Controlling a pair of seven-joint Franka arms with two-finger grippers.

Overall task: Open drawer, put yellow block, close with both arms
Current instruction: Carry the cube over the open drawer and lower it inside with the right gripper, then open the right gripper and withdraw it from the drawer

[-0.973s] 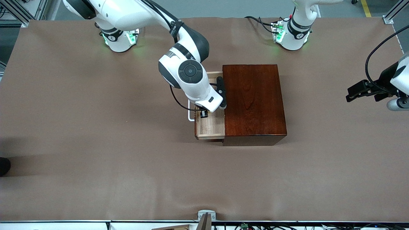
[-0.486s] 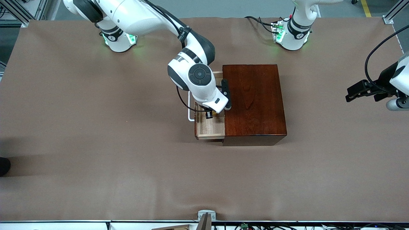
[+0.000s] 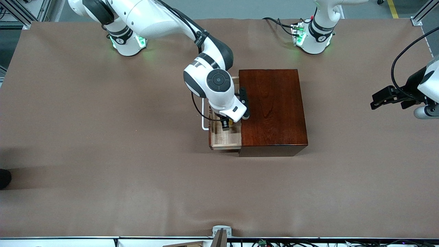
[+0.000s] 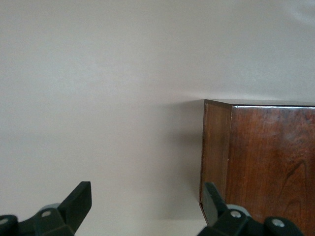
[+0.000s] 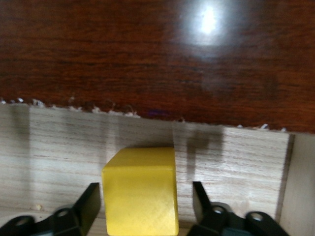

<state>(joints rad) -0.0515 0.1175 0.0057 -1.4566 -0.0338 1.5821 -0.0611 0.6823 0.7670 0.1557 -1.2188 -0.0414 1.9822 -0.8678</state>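
Right gripper [image 5: 142, 206]: down inside the pulled-out drawer, jaws spread apart, a finger [image 5: 88, 204] standing on either side of the yellow block with a gap showing on each side (nothing clamped here).

Yellow block [image 5: 141, 194]: sits between those parted fingers, on the pale floor of the drawer, close to the dark edge of the box. In the front view only a sliver of yellow [image 3: 230, 121] peeks out under the wrist.

Drawer [image 3: 224, 137]: open, sticking out of the box toward the right arm's end of the table. Its light-wood tray lies right under the right gripper, and the white bar handle [image 3: 203, 118] sits just to the outer side of that gripper.

Wooden box [image 3: 271, 109]: glossy reddish-brown, just beside the right gripper, its top catching a bright glint in the right wrist view.

Right arm [image 3: 209, 84]: reaches from its base down over the drawer, its wrist covering much of the tray.

Left gripper [image 4: 145, 209]: up in the air over the left arm's end of the table, well apart from the box, fingers spread wide and empty (this arm waits). A corner of the box shows ahead of it in the left wrist view.

Table [image 3: 103, 154]: brown cover.
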